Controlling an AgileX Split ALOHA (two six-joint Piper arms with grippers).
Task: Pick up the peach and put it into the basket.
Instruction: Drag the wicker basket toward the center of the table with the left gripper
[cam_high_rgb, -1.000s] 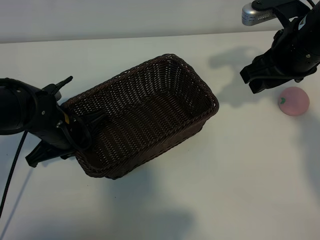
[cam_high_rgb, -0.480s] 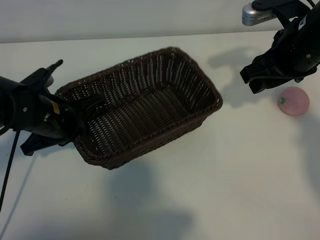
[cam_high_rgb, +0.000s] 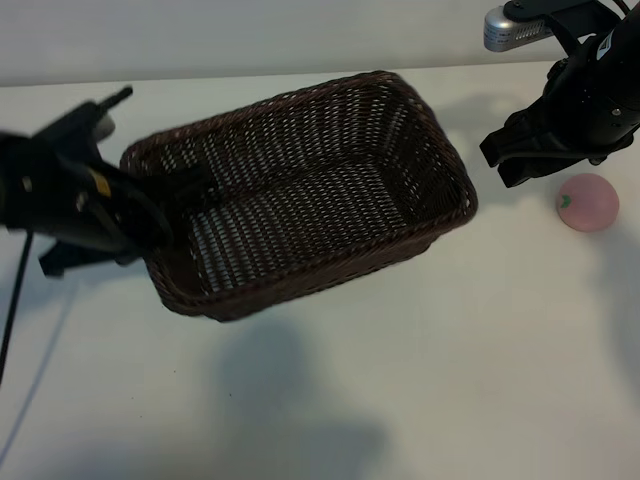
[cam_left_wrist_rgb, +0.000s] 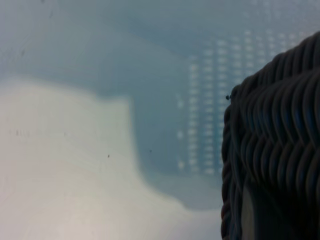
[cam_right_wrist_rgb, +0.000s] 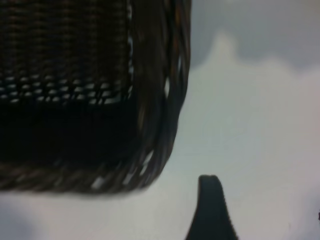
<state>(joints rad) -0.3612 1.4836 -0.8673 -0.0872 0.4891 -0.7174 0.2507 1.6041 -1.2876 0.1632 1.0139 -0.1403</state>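
Meanwhile the left gripper (cam_high_rgb: 160, 215) has its jaws clamped on the basket (cam_high_rgb: 310, 200) rim, raised off the desk (cam_high_rgb: 450, 350), while the right gripper (cam_high_rgb: 525, 160) hangs jaws apart just beside the peach (cam_high_rgb: 587, 202).

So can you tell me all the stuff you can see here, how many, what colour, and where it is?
basket: one, dark brown wicker, middle of the table, lifted off it at the left end, nothing inside.
peach: one, pale pink with a small green mark, on the table at the far right, outside the basket.
table: one, white, under everything.
cable: one, black, hanging down at the left edge.
left end effector: one, black, clamped on the basket's left rim.
right end effector: one, black, open, hanging just left of the peach, not touching it.
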